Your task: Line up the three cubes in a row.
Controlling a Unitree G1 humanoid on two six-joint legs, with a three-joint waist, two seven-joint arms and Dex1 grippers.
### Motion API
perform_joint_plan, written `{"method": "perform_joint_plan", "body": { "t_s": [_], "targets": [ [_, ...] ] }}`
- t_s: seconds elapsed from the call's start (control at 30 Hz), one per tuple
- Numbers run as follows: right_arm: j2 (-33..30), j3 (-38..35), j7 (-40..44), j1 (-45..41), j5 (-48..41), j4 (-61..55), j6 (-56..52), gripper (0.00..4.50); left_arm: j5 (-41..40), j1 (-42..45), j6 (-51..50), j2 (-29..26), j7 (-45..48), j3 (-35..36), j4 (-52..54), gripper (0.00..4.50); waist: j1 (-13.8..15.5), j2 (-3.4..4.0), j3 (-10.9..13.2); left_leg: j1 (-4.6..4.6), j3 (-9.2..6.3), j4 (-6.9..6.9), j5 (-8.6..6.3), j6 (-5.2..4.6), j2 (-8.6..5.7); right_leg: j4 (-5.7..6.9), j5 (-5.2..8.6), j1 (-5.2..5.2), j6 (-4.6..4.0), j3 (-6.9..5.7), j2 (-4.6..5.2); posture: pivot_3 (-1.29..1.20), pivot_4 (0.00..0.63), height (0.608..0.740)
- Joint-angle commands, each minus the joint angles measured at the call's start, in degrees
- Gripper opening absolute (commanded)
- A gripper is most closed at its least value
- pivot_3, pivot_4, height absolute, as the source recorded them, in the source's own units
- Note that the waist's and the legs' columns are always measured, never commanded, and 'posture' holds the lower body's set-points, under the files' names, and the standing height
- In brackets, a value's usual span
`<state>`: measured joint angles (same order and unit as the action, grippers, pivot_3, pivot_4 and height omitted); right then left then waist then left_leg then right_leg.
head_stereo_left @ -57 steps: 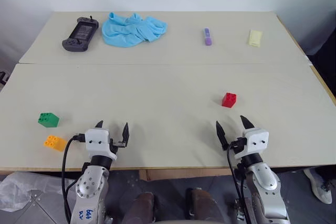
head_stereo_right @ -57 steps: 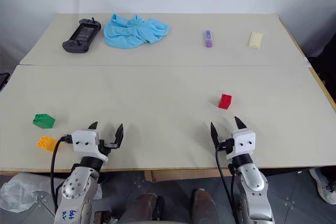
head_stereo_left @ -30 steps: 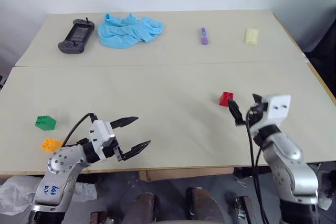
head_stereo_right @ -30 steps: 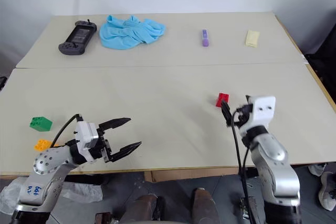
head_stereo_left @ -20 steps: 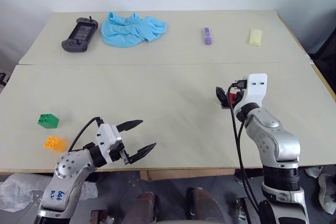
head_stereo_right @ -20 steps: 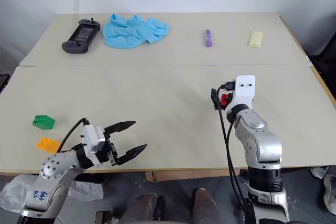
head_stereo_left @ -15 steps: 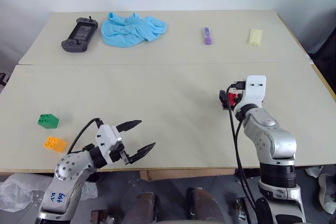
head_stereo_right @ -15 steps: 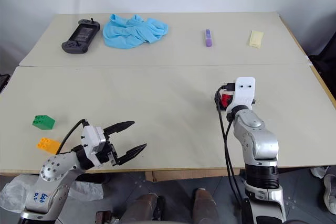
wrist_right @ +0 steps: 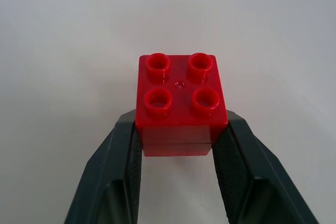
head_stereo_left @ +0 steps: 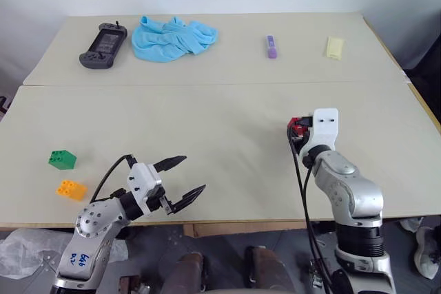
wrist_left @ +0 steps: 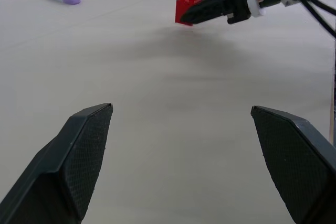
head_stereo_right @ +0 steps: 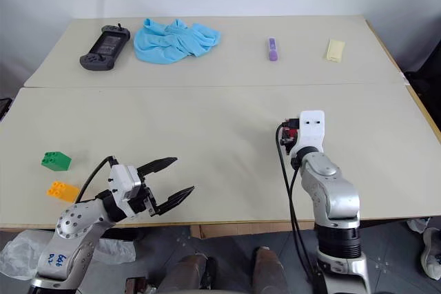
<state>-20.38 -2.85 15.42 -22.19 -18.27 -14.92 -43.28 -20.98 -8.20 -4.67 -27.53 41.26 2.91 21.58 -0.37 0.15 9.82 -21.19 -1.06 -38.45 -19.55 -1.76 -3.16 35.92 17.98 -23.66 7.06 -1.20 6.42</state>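
Red cube (wrist_right: 181,103): on the tabletop (head_stereo_left: 207,129), right of centre, clamped between the two fingers of the right gripper (wrist_right: 181,145), studs up. Whether it rests on the surface or is just lifted cannot be determined.

Green cube (head_stereo_left: 62,159) and orange-yellow cube (head_stereo_left: 72,189): near the left edge, close together but apart, well away from the red one.

Left gripper (head_stereo_left: 180,178): spread wide, empty, near the front edge, right of those two cubes.

Assessment: no row formed. First cube secured; all three remain to be placed in line.
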Motion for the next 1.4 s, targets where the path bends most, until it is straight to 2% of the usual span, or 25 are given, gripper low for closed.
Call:
{"method": "perform_joint_plan", "body": {
  "t_s": [0.03,0.1,0.17,0.27,0.37,0.5,0.63,0.83,1.13,1.4],
  "targets": [
    [-6.15,5.03,23.92,-4.72,-6.37,-0.40,8.03,1.48,-0.21,-1.63,1.30,0.05,-0.13,0.96,1.48,4.50,-0.50,0.01,0.01,0.02,0.03,0.04,-0.01,-0.01,0.02,-0.02,0.00,0.00,0.00,0.02,-0.01,0.00,0.150,0.740],
    [-8.18,6.05,38.79,-7.63,-9.39,4.51,15.77,1.48,-0.06,-2.09,1.25,-0.14,0.12,0.74,1.54,4.50,-0.58,-0.01,0.01,0.04,0.02,0.07,-0.01,-0.01,0.09,-0.06,0.00,0.02,0.00,-0.01,-0.05,0.00,0.150,0.740],
    [-9.42,8.45,48.91,-12.99,-8.04,15.07,21.30,1.48,-0.13,-2.42,1.08,-0.27,0.31,0.70,1.59,4.50,-0.71,-0.06,0.05,0.07,-0.02,0.08,0.00,-0.01,0.11,-0.13,0.00,0.08,0.00,-0.05,-0.06,0.00,0.150,0.740],
    [-11.69,15.71,58.42,-20.96,0.43,32.33,27.69,1.48,-0.19,-2.44,0.57,-0.50,0.41,0.54,2.02,4.50,-0.90,-0.09,0.06,0.10,-0.01,0.03,-0.01,-0.03,0.09,-0.13,-0.01,0.15,0.01,-0.05,0.02,0.00,0.150,0.740],
    [-10.70,18.89,63.86,-27.65,5.28,47.25,33.57,1.48,-0.26,-3.00,-0.02,-0.64,-0.19,0.93,3.23,4.50,-0.90,-0.11,0.07,0.06,-0.07,0.00,-0.02,-0.04,0.06,-0.16,-0.01,0.14,0.01,-0.10,0.06,0.00,0.150,0.740],
    [-8.97,21.05,66.01,-30.89,10.20,56.64,39.21,1.48,-0.56,-5.14,-0.51,-0.84,-1.01,2.14,5.06,4.50,-1.16,-0.11,0.07,0.00,-0.08,0.19,-0.02,-0.03,0.07,-0.20,-0.01,0.10,0.01,-0.16,0.07,0.00,0.150,0.740],
    [-6.77,20.81,67.23,-31.09,11.67,58.71,41.09,1.48,-0.31,-6.31,-0.62,-1.01,-1.40,2.53,5.73,4.50,-1.30,-0.10,0.06,0.01,-0.08,0.20,-0.04,0.01,0.09,-0.23,-0.01,0.10,0.01,-0.22,0.05,0.00,0.150,0.740],
    [-5.21,20.25,70.45,-27.85,10.73,53.83,39.88,1.48,-0.85,-7.25,-1.18,-2.06,-1.19,4.41,6.06,4.50,-1.14,-0.10,0.06,0.01,-0.10,0.08,-0.05,0.06,0.11,-0.27,-0.01,0.12,0.01,-0.24,0.04,0.00,0.150,0.740],
    [-5.37,19.65,67.67,-22.96,12.02,48.79,41.53,1.48,-0.99,-6.01,-1.29,-2.12,-1.37,5.47,5.14,4.50,-1.09,-0.09,0.06,0.03,-0.17,0.02,-0.07,0.08,0.09,-0.27,-0.01,0.19,0.00,-0.29,0.06,0.00,0.150,0.740],
    [-4.86,15.07,65.26,-21.55,8.45,44.25,43.01,4.07,-3.13,-7.56,-2.38,-1.40,-3.08,8.24,6.80,4.50,-1.08,-0.09,0.06,0.01,-0.18,-0.08,-0.07,0.08,0.09,-0.24,-0.01,0.19,0.01,-0.29,0.06,0.00,0.150,0.740]
  ]
}}
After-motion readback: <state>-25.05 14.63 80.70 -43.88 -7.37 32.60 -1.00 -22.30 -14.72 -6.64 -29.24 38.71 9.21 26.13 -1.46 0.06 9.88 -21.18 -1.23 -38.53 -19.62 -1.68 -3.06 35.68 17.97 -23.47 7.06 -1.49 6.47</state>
